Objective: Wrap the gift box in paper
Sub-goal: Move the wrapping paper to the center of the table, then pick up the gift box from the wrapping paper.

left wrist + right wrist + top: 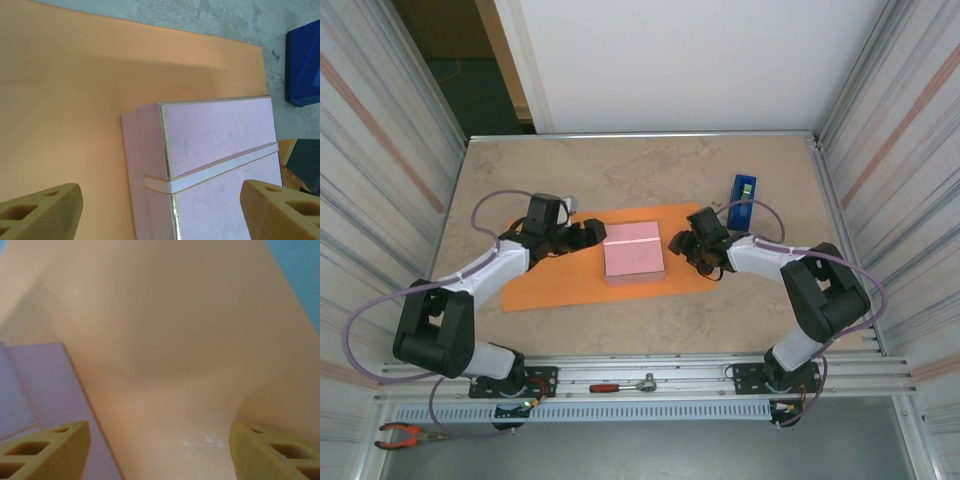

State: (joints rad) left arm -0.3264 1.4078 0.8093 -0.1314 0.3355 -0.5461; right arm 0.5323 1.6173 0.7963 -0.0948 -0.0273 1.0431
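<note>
The pale pink gift box (633, 250) lies flat on the orange paper (540, 280) in the middle of the table. A white ribbon band crosses its lid (220, 135). My left gripper (592, 232) sits at the box's left side, open, with its fingers (45, 210) spread wide either side of the box's near corner and touching nothing. My right gripper (678, 243) is at the box's right side, also open. Between its fingers (272, 450) the paper (165, 340) bulges upward close to the camera, and the side of the box (45, 385) shows at the left.
A blue tape dispenser (742, 200) stands upright just beyond the paper's far right corner and shows at the right edge (302, 70) of the left wrist view. A red-handled ratchet (620, 385) and pliers (405, 435) lie by the arm bases. Corrugated walls close in both sides.
</note>
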